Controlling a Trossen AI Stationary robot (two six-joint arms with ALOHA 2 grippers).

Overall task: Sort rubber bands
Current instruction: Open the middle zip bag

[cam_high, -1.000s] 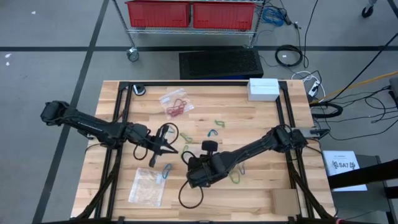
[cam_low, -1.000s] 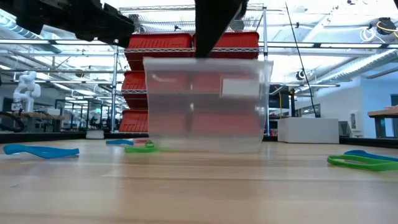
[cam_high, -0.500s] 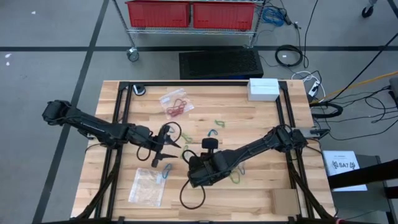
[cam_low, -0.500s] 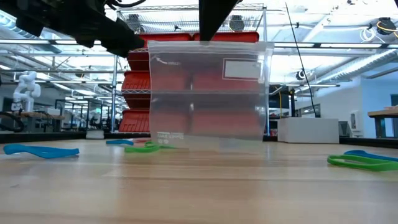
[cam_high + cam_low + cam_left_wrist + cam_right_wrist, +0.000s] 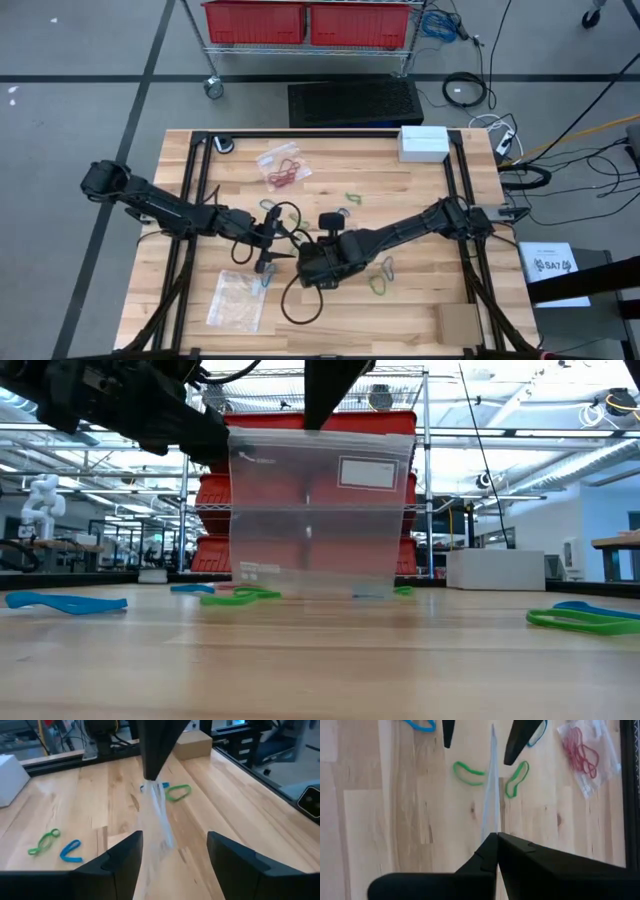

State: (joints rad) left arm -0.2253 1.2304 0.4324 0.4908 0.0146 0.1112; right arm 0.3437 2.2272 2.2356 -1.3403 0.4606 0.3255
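A clear plastic zip bag [image 5: 315, 510] hangs upright below my right gripper [image 5: 496, 836], which is shut on it near the table's middle [image 5: 305, 262]. My left gripper [image 5: 175, 850] is open. Its two fingers stand on either side of the bag's side edge [image 5: 159, 822] without touching it, and they show beyond the bag in the right wrist view [image 5: 449, 732]. Loose rubber bands lie flat on the table: green [image 5: 177, 792], blue [image 5: 70, 851], green [image 5: 468, 772], green [image 5: 381, 285] and blue [image 5: 268, 275]. Red bands lie inside another clear bag [image 5: 282, 168]. My right gripper pinches the bag's top edge [image 5: 493, 827] between its two shut fingers. They come from above and point down. The bag hangs upright below them, flat and edge-on to the wrist camera. I cannot tell whether its lower edge [image 5: 310, 594] touches the table.
A second clear bag [image 5: 235, 298] lies flat at the near left. A white box [image 5: 423, 142] stands at the far right corner. A black cable loop hangs from the wrist of the right arm [image 5: 300, 305]. A small cardboard piece [image 5: 460, 325] lies at the near right.
My left gripper has gone toward the table's right edge, up to the hanging bag, and now straddles its side edge. My right gripper has risen a little with the bag, which has also turned slightly.
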